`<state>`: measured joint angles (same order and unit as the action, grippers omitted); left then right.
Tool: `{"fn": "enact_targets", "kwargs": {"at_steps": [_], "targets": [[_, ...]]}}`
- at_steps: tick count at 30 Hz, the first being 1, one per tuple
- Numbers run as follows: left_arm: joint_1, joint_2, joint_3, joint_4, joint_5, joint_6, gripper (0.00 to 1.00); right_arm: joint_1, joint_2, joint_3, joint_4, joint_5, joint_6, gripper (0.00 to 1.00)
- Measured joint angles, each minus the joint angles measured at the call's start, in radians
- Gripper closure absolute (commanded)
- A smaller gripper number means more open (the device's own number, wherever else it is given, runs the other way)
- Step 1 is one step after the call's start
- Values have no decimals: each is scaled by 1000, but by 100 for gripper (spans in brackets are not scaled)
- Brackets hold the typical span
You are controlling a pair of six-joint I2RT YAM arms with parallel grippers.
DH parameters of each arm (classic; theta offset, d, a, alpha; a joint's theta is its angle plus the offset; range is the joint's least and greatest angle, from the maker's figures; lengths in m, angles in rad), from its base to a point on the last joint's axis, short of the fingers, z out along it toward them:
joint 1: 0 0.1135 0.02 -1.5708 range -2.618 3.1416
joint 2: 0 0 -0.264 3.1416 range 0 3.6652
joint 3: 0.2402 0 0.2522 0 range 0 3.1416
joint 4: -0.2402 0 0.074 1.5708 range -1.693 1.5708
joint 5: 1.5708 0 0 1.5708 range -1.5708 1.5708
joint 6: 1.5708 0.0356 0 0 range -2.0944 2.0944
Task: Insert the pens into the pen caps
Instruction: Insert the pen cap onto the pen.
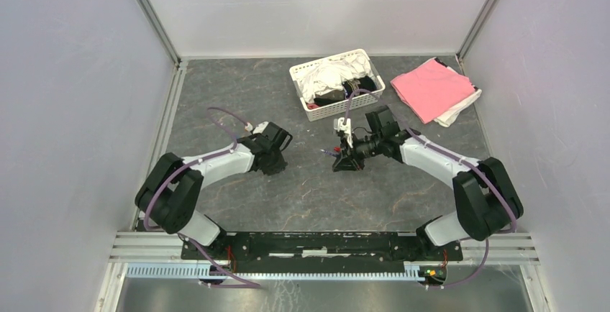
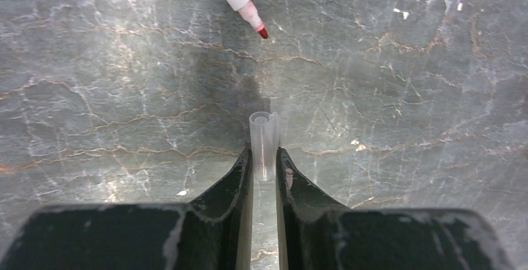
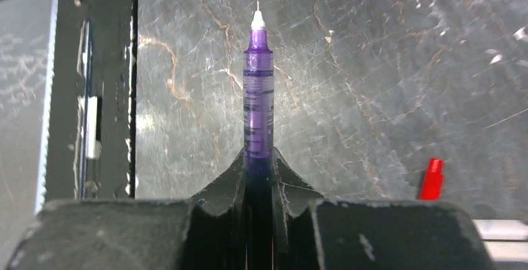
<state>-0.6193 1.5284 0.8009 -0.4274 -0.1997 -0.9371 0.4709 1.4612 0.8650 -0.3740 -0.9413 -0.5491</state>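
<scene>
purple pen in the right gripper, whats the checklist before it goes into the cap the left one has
1. Right gripper shut on the purple pen: ok.
2. Pen's tip bare and pointing out of the grip: ok.
3. Left gripper shut on the clear cap: ok.
4. Cap's open end facing outward, not buried in the grip: ok.
5. Tip brought up to the open end: not ok, the grippers are apart in the top view.
6. Cap belongs to this pen: cannot tell.
</scene>
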Motion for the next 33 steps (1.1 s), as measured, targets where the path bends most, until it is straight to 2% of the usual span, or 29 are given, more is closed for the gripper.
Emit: {"fn": "enact_targets", "kwargs": {"at_steps": [5, 12, 17, 26, 33], "targets": [[1, -49, -74, 103, 50, -5, 98, 48, 8, -159, 278, 23, 266, 100], [1, -169, -255, 325, 107, -20, 98, 107, 8, -366, 634, 34, 602, 100], [1, -224, -349, 452, 135, -31, 98, 153, 65, -427, 812, 48, 764, 100], [1, -230, -435, 605, 195, -118, 98, 238, 192, -445, 1042, 95, 1031, 100], [1, -231, -448, 621, 210, -186, 98, 300, 299, -428, 1068, 124, 1162, 100]]}}
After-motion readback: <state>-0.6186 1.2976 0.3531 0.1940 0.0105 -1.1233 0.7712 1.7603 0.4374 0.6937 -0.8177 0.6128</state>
